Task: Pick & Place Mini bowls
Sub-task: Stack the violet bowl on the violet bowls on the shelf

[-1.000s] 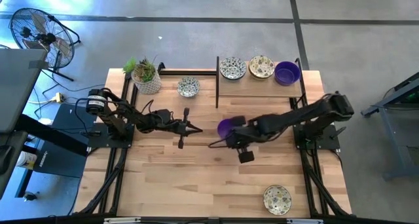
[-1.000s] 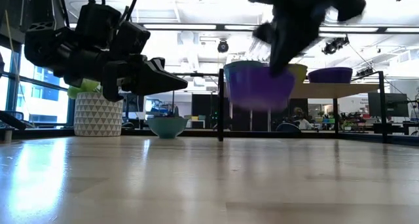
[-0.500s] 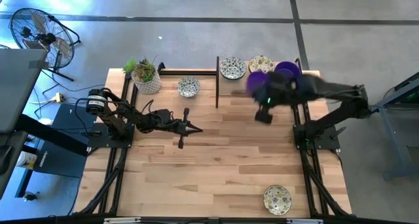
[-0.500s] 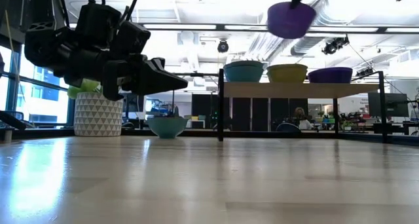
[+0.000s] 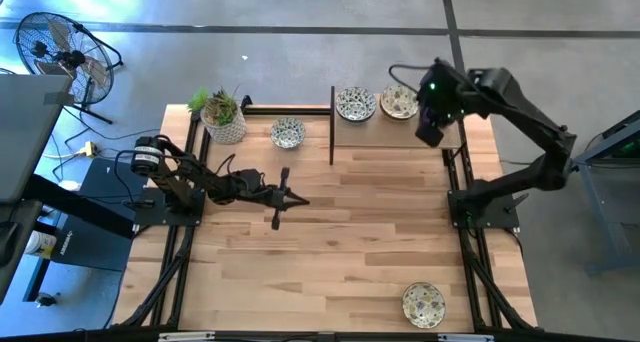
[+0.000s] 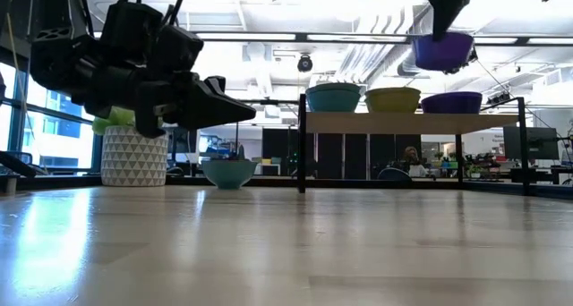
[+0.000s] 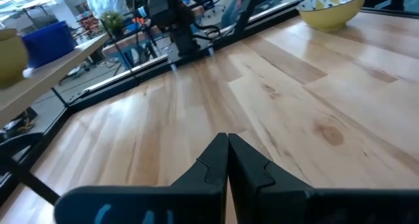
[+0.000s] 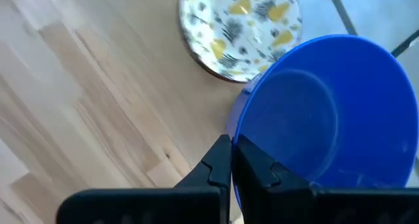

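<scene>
Wooden shelf (image 5: 400,130) with patterned bowls (image 5: 355,104); right tool (image 8: 230,160) gripping purple bowl (image 6: 443,51) above

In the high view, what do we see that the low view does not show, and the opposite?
Only the high view shows the patterned bowl alone near the table's front edge, and the fan on the floor. Only the low view shows the purple bowl held by the right gripper, hanging above the shelf bowls. Both show the plant pot, the shelf and the left gripper over the table.
</scene>
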Available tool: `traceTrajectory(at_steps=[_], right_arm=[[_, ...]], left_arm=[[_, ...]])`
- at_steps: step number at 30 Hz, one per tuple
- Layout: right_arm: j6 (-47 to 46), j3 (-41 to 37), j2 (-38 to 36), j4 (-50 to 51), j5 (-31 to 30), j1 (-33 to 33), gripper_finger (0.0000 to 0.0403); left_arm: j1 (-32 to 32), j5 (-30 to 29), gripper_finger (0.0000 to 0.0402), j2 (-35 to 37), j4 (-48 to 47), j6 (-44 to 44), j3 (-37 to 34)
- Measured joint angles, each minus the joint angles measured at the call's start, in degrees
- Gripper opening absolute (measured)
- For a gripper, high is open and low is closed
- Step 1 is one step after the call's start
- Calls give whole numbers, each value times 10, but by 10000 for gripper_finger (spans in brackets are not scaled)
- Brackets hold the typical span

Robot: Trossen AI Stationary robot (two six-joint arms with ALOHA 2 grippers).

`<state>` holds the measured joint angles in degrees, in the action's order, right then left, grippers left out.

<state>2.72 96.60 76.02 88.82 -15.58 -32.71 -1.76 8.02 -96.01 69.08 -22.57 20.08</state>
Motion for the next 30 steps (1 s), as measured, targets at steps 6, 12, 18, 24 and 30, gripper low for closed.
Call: traceTrajectory(at_steps=[6, 12, 18, 24, 30], right_arm=[[55, 0, 12, 0, 48, -90, 6], [88, -48, 11, -22, 86, -147, 2], [124, -123, 11, -82, 115, -170, 8], [135, -132, 11, -92, 119, -186, 2], [139, -132, 11, -90, 121, -192, 12]], left_arm=[[0, -1, 0, 0, -1, 0, 0], [0, -1, 0, 0, -1, 0, 0], [0, -1, 0, 0, -2, 0, 0], [-1, -3, 0, 0, -1, -1, 0], [-1, -2, 0, 0, -1, -1, 1]])
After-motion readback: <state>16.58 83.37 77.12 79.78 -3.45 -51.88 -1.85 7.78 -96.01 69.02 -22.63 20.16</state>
